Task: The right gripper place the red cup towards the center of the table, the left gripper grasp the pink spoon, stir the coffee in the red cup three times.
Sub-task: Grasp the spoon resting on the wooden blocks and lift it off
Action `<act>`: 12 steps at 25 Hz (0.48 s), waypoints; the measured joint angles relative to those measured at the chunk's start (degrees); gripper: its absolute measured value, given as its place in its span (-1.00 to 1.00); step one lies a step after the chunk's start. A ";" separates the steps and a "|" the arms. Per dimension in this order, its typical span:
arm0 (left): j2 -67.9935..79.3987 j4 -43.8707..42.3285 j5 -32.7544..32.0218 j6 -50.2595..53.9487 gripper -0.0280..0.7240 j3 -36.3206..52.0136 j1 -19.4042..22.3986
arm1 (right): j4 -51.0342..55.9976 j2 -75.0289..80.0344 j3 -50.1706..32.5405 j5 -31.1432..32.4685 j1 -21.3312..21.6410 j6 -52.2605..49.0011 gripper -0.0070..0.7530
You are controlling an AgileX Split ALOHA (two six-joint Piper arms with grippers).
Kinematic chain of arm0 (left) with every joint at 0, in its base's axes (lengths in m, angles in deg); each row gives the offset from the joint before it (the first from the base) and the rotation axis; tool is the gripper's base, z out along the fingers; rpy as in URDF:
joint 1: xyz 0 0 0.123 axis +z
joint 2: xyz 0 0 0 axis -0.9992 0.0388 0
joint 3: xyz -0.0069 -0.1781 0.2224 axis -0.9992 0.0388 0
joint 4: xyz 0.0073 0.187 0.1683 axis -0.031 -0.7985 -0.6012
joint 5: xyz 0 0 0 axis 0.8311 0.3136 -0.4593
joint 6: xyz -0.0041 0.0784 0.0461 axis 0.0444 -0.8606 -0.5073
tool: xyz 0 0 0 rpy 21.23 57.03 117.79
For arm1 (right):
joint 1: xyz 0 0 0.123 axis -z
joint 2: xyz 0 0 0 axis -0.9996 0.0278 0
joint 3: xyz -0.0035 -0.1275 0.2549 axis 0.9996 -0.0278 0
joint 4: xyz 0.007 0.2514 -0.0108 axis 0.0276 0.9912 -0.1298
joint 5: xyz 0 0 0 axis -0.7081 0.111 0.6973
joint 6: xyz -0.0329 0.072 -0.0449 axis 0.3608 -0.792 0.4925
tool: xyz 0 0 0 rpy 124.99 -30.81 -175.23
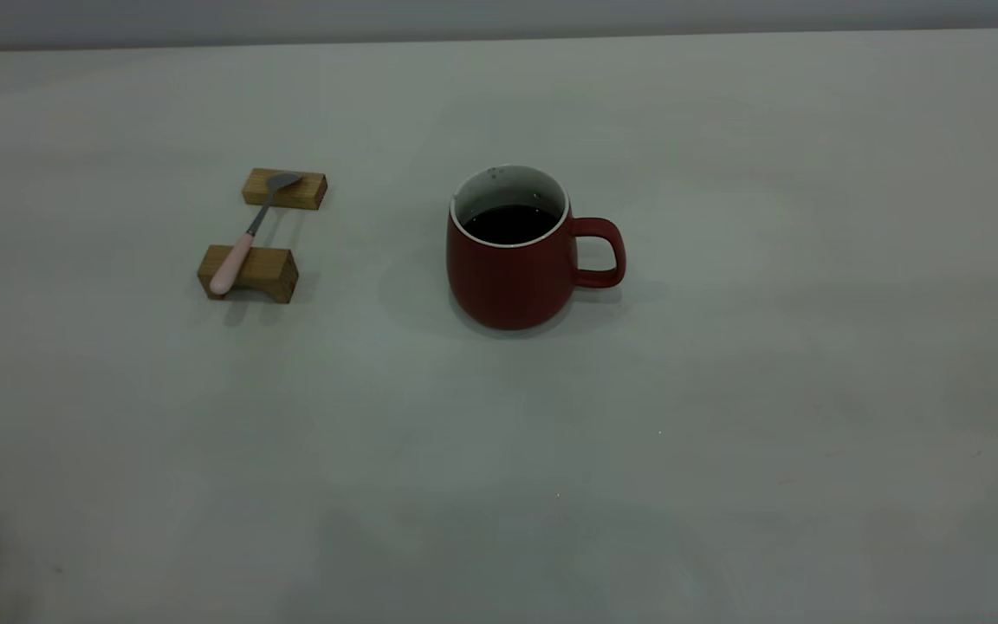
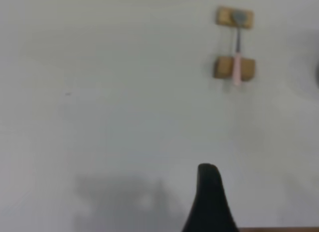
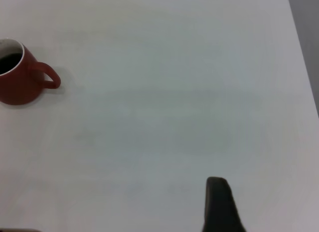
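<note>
The red cup [image 1: 508, 269] stands upright near the middle of the table [image 1: 767, 390], its handle pointing right and dark coffee [image 1: 509, 224] inside. Left of it the pink spoon [image 1: 249, 232] lies across two wooden blocks, pink handle on the near one. Neither gripper shows in the exterior view. In the left wrist view a black tapered part of my left gripper [image 2: 209, 192] hovers over bare table, far from the spoon [image 2: 237, 57]. My right gripper [image 3: 219, 202] shows the same way, well apart from the cup [image 3: 17, 82].
The far wooden block [image 1: 285, 188] carries the spoon's bowl and the near block [image 1: 248, 273] its handle. Bare tabletop surrounds the cup on all sides. The table's edge [image 3: 301, 52] runs along one side of the right wrist view.
</note>
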 joint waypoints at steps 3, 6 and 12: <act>12.81 4.51 2.04 -4.18 0.76 -4.38 0.00 | -0.05 0.00 0.00 0.00 0.00 0.00 0.36; 24.89 6.52 3.31 -6.06 0.76 -8.89 -0.22 | -0.05 0.00 0.00 0.00 0.00 0.00 0.36; 45.48 6.46 8.05 -6.35 0.76 -15.99 -4.13 | -0.05 0.00 0.00 0.00 0.00 0.00 0.36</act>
